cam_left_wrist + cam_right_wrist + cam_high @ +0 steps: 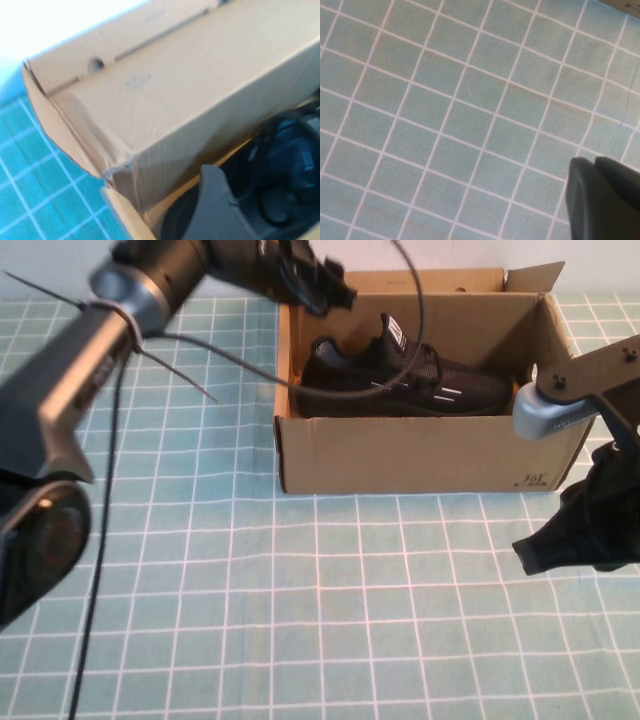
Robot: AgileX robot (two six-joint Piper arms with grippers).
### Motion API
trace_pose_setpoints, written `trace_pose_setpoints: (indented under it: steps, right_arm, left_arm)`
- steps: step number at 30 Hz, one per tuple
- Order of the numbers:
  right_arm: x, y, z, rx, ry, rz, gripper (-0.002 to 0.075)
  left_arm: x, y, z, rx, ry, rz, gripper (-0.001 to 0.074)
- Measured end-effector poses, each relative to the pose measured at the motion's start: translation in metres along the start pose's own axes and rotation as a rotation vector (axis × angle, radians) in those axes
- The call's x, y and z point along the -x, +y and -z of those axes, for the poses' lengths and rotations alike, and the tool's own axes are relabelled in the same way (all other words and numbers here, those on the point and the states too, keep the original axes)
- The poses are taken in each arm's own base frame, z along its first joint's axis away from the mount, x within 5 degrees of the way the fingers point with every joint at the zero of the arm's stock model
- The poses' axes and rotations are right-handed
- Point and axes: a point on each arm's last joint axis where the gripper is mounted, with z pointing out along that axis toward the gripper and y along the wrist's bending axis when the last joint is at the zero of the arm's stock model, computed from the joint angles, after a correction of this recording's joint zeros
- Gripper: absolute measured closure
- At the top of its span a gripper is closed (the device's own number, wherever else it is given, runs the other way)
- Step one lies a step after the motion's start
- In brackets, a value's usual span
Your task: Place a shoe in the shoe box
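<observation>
**Inspector:** Where is the shoe (400, 380)?

**Assistant:** Inside the box (420, 455), lying lengthwise on its floor, heel tab up toward the left end, toe toward the right. No finger appears to touch it.

**Inspector:** Left gripper (325, 285)?

**Assistant:** Above the box's back-left corner, over the heel end. One dark finger (215, 210) shows in its wrist view beside the inner wall; I cannot tell from the views how far the jaws stand apart, and nothing is seen pinched between them.

**Inspector:** Right gripper (545, 550)?

**Assistant:** Well above the mat (445, 110), just in front of the box's right front corner. Its fingers (600, 200) are pressed together on nothing.

**Inspector:** Step in hand?

**Assistant:** In my judgement, the left arm's withdrawal; the placing looks done. This calls for lifting the left arm straight up and clear, minding its cable (415, 330), which loops over the shoe and could snag it or the rim.

**Inspector:** Surface and room?

**Assistant:** A pale green mat with a white grid covers the table. A white strip runs behind the box; nothing more of the room shows.
</observation>
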Motion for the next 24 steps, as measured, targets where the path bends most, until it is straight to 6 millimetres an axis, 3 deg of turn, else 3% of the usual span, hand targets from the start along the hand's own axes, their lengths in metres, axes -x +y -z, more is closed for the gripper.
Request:
trace_pose_setpoints:
  steps: [3,7,9,17,24]
  right_arm:
    - [0.000,0.000,0.000,-0.001,0.002,0.000,0.0734]
    - [-0.003,-0.001,0.000,-0.011,0.031,0.000,0.0734]
    - [-0.004,-0.001,0.000,-0.014,0.039,0.000,0.0734]
    - [-0.010,-0.004,0.018,0.015,0.006,-0.058,0.0734]
    - [-0.036,-0.012,0.061,0.069,-0.036,-0.110,0.0734]
  left_arm:
    - [0.014,-0.003,0.027,0.001,-0.009,-0.017,0.0426]
    - [0.025,-0.006,0.058,-0.001,0.020,-0.039,0.0638]
    - [0.029,-0.009,0.073,-0.008,0.042,-0.047,0.0692]
    - [0.047,-0.018,0.142,-0.017,0.057,-0.075,0.0735]
    - [0.044,-0.031,0.211,-0.017,0.019,-0.076,0.0736]
